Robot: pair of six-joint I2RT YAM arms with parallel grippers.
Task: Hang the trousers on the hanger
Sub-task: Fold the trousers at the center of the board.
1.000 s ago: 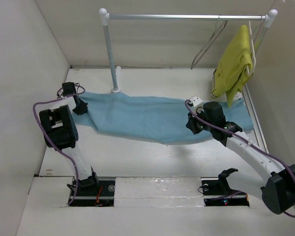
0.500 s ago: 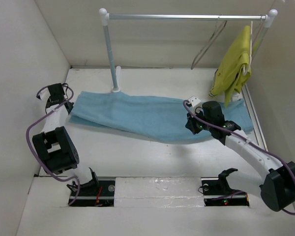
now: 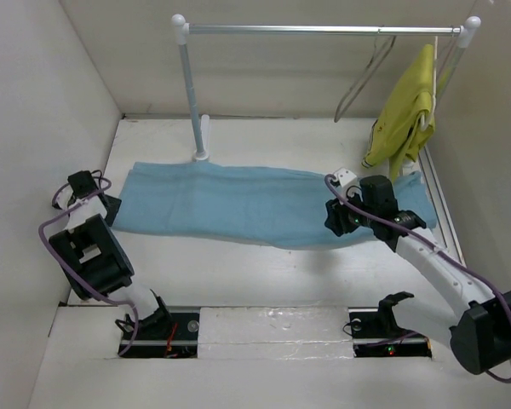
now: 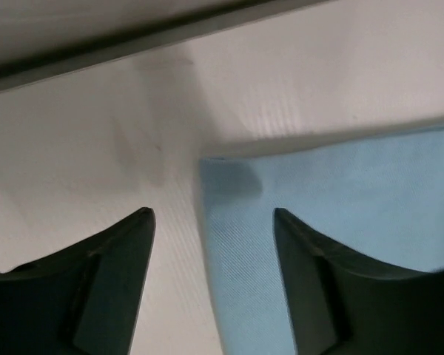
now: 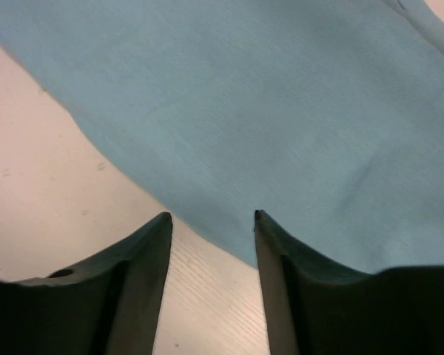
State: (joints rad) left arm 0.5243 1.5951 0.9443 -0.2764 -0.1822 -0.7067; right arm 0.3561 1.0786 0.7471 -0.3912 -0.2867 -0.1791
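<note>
**Trousers flat on the bench, both grippers released**

The trousers (image 3: 238, 200) lie spread lengthwise across the bench (image 3: 238, 273). The left gripper (image 4: 213, 216) is released, with the cloth's left edge showing between its fingers. The right gripper (image 5: 212, 216) is released too, over the near edge. The hanger (image 3: 362, 77) hangs on the rail (image 3: 324, 30), well apart.

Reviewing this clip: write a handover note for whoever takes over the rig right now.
Left gripper: open, empty, at the left end of the trousers.
Right gripper: open, empty, at their near edge toward the right end.
Trousers lie spread flat on the table. The hanger hangs bare on the rail, beside a yellow garment.
Done: trousers laid out.
Left: grasp them and get them onto the hanger.
</note>
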